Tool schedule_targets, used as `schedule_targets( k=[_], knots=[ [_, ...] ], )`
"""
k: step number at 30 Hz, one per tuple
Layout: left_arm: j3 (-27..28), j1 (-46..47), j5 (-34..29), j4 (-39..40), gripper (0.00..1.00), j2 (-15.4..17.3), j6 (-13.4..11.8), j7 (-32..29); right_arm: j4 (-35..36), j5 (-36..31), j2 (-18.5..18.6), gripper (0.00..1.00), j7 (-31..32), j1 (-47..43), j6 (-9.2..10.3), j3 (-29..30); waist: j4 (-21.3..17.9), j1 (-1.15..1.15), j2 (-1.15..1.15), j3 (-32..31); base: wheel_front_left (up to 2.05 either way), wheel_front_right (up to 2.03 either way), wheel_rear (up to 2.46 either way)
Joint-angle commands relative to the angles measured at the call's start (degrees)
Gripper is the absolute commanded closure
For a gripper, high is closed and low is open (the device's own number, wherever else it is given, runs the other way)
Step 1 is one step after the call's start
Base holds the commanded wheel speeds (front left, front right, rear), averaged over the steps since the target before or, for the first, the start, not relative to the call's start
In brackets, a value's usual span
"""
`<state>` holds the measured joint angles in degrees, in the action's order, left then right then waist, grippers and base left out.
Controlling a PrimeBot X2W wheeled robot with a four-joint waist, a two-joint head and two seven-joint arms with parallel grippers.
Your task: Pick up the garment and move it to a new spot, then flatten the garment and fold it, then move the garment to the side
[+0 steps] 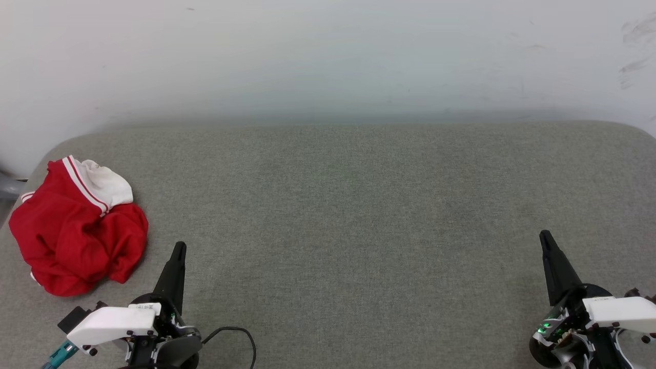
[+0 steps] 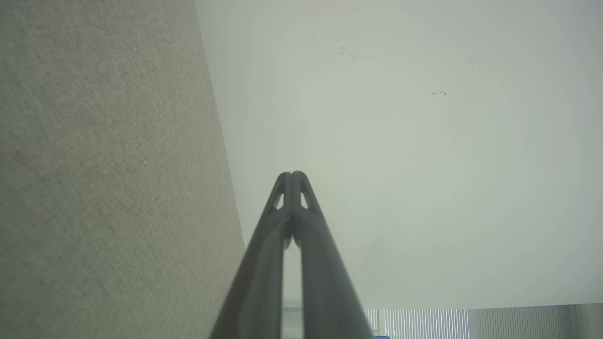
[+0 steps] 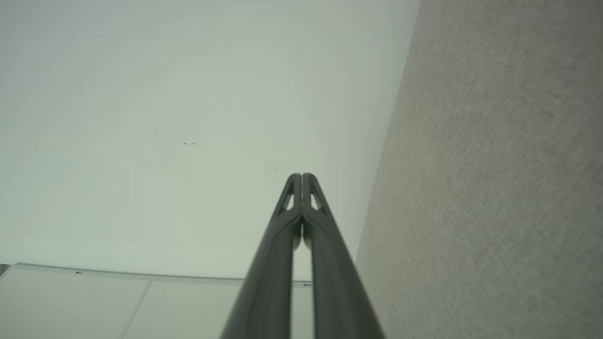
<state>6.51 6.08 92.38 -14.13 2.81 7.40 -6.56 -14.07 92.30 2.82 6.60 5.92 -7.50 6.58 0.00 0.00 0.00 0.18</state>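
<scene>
We have a grey fabric-covered surface (image 1: 348, 205) with rounded far corners. On it, at the left edge, we see the garment (image 1: 77, 230) lying in a crumpled red-and-white heap.

Right gripper (image 3: 301, 175) with its two dark fingers (image 3: 268, 282) pressed together at the tips, between a pale wall (image 3: 165, 132) and grey fabric surface (image 3: 494, 188).
</scene>
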Motion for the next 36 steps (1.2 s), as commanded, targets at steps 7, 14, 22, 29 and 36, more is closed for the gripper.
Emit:
schedule_targets(
  k=[7,14,22,29,36],
  knots=[
    [0.05,0.38,0.07,0.04,1.00,0.13,0.21,-0.16,-0.05,0.22,0.11,1.00,0.09,0.66,0.02,-0.09,0.00,0.00,0.00,0.00,0.00,0.00,0.00],
    [0.04,0.37,0.07,0.04,1.00,0.14,0.21,-0.16,-0.05,0.22,0.11,1.00,0.09,0.66,0.02,-0.09,0.00,0.00,0.00,0.00,0.00,0.00,0.00],
    [0.03,0.37,0.07,0.04,1.00,0.14,0.21,-0.15,-0.05,0.22,0.11,1.00,0.09,0.66,0.02,-0.09,0.00,0.00,0.00,0.00,0.00,0.00,0.00],
    [-0.09,-0.15,-0.02,-0.39,0.00,-0.07,-0.03,0.09,-0.35,-0.03,-0.03,0.00,-0.09,-0.24,0.00,-0.02,0.00,0.00,0.00,0.00,0.00,0.00,0.00],
    [-0.34,-0.86,-1.77,-0.50,0.00,-0.12,-0.05,1.81,-0.70,-2.00,-0.07,0.00,-1.81,-1.39,0.01,-0.09,-0.03,0.00,0.00,0.03,0.00,0.00,0.00]
  ],
)
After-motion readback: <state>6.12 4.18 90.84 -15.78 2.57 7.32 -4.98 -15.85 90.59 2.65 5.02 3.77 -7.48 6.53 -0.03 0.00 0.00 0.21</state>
